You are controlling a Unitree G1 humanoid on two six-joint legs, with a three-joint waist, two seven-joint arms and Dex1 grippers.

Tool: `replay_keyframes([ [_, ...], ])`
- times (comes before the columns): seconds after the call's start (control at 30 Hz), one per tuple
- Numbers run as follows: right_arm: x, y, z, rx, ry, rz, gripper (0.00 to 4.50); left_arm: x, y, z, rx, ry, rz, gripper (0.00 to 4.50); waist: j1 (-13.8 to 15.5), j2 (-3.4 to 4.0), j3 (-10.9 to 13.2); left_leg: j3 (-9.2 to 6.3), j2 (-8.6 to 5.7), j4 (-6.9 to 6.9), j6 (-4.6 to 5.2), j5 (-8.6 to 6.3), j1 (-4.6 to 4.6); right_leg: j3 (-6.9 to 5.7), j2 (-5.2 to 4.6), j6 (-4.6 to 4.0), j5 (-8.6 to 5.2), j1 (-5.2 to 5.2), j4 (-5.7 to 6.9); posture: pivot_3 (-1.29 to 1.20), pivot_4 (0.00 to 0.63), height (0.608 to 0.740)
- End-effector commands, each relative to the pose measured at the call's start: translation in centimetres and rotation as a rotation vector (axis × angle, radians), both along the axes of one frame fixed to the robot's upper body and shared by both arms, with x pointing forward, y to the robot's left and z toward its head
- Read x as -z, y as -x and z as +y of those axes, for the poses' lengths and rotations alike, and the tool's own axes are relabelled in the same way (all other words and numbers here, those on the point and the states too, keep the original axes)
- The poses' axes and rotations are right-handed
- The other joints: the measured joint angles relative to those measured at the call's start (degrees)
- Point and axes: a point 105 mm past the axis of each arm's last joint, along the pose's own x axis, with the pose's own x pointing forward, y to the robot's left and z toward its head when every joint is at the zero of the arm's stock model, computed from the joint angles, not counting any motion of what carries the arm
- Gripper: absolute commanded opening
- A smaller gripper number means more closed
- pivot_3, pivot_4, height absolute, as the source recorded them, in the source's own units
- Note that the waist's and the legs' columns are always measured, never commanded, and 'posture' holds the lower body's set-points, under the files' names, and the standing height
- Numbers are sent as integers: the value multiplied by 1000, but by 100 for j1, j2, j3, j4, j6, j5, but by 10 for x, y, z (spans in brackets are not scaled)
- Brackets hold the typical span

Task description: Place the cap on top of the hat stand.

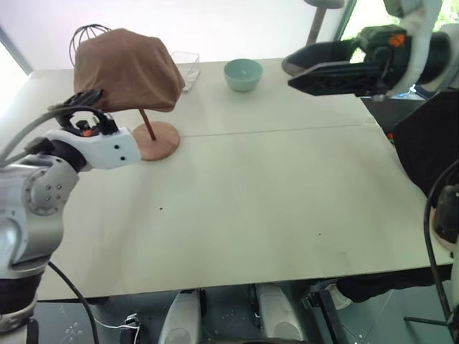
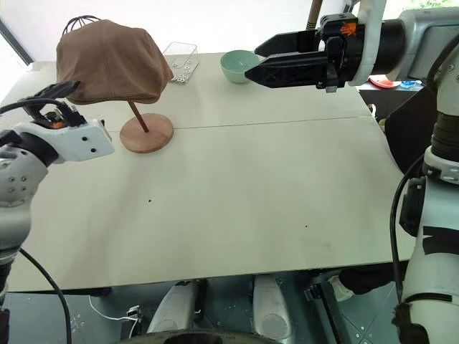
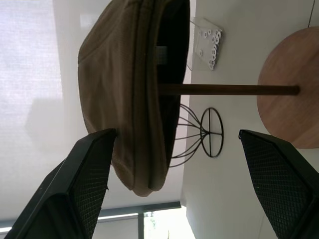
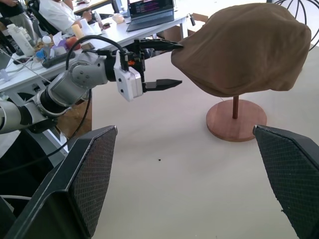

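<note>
The left gripper (image 4: 162,64) has its fingers spread apart at the cap's edge, holding nothing. The cap (image 1: 128,68), soft brown and domed, sits on top of the hat stand (image 1: 153,137), a thin slanted rod on a round wooden base. Behind it stand a black wire form (image 3: 199,132) and a clear box (image 2: 180,60); a green bowl (image 1: 243,74) lies further right. The right gripper (image 2: 252,61) hangs wide open, empty, above the table (image 1: 272,193)
</note>
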Motion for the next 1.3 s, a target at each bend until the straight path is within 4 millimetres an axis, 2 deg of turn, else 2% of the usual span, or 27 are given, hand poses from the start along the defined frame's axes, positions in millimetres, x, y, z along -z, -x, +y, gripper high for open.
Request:
replay_keyframes([
  [0.03,-15,10,0,-16,-22,-71,4500,-13,-5,-6,2,-14,-80,4141,8,0,0,0,0,1,0,0,-1,0,0,0,0,1,0,0,150,740],
  [0.23,-13,12,0,-13,-23,-69,4500,-15,-15,-14,8,24,-108,4141,5,0,0,-1,0,2,0,0,-1,0,-1,1,0,1,1,0,150,740],
  [0.27,-13,13,-1,-13,-24,-69,4500,-15,-17,-14,9,30,-113,3900,4,0,0,0,0,3,0,0,-1,1,-1,1,1,1,1,0,150,740],
  [0.33,-14,13,-1,-12,-24,-70,4500,-18,-19,-13,12,43,-126,3293,-3,0,0,0,0,3,0,0,-1,0,-1,1,1,1,1,0,150,740],
  [0.37,-14,13,-1,-11,-24,-71,4500,-20,-20,-13,12,44,-134,2844,-2,0,0,0,0,3,0,0,0,0,-1,1,1,1,2,0,150,740],
  [0.53,-16,13,-1,-4,-28,-80,4500,-26,-20,-10,15,43,-158,277,1,0,0,-1,0,3,0,0,-1,0,-2,1,1,1,2,0,150,740],
  [0.57,-16,13,-2,-3,-28,-82,4500,-27,-20,-9,15,44,-161,112,3,0,0,-1,0,3,0,0,-1,0,-2,1,1,1,2,0,150,740],
  [0.83,-22,6,-6,37,-29,-114,4500,-49,-6,-1,129,87,-261,112,4,0,0,-1,0,3,0,0,-1,-1,-3,1,1,1,1,0,150,740],
  [1.03,-22,3,-6,48,-21,-133,4500,-65,8,20,222,72,-324,112,-10,0,0,0,0,2,0,0,0,0,-5,1,1,0,1,0,150,740],
  [1.17,-25,3,-6,48,-24,-141,4500,-63,16,32,291,61,-340,112,-7,1,0,1,0,2,0,0,0,0,-7,0,1,-1,1,0,150,740],
  [1.3,-26,3,-5,45,-19,-148,4500,-46,20,44,334,49,-316,112,-7,1,0,3,0,1,0,0,0,0,-8,0,1,-1,0,0,150,740],
])
